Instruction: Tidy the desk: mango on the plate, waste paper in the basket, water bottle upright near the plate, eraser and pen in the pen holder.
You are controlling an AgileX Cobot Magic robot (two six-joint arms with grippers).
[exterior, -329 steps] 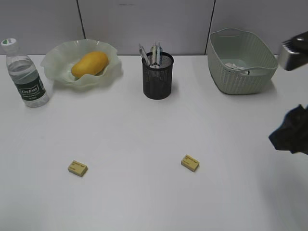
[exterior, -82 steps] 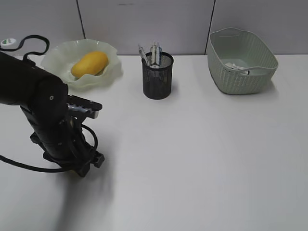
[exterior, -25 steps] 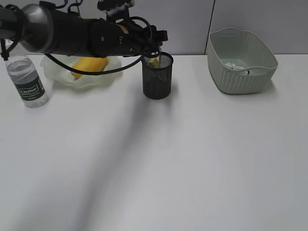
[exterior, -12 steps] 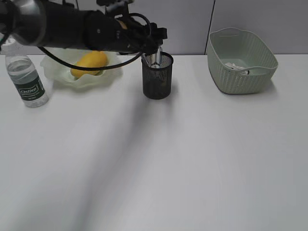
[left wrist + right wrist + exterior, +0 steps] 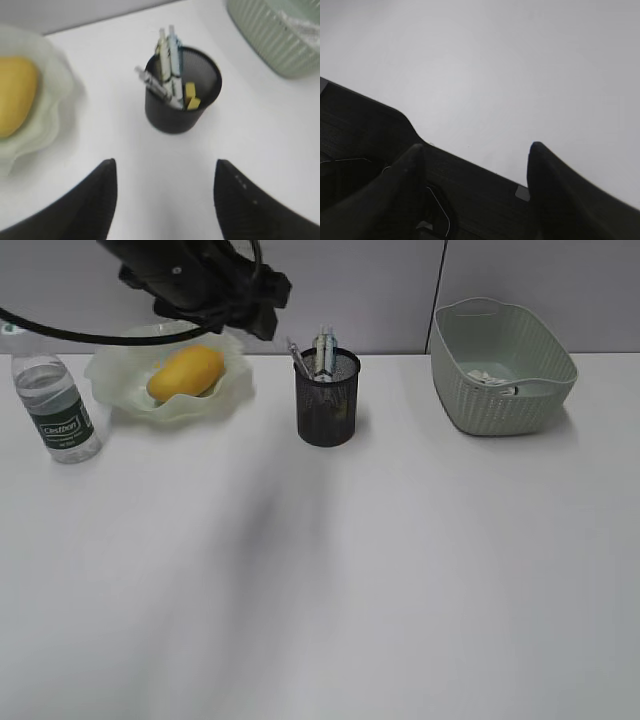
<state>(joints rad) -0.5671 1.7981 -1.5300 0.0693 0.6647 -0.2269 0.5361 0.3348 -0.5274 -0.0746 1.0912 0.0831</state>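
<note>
The pen holder [image 5: 182, 90] stands at 4 o'clock from the left hand [image 5: 162, 200], which hovers released and empty, apart from it. Pens [image 5: 172, 62] and two yellow erasers [image 5: 190, 96] sit inside. At 9 o'clock of the holder the mango [image 5: 186, 373] lies on the plate [image 5: 120, 365]; the bottle [image 5: 57, 400], labelled "Cestbon", stands upright beside it. At 3 o'clock the basket [image 5: 505, 390] holds the paper [image 5: 487, 376]. The right hand [image 5: 472, 165] is spread over bare table [image 5: 495, 65].

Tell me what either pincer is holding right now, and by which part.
Nothing. The left pincer stands open and empty to the left of the pen holder; the right pincer is open and empty too.
</note>
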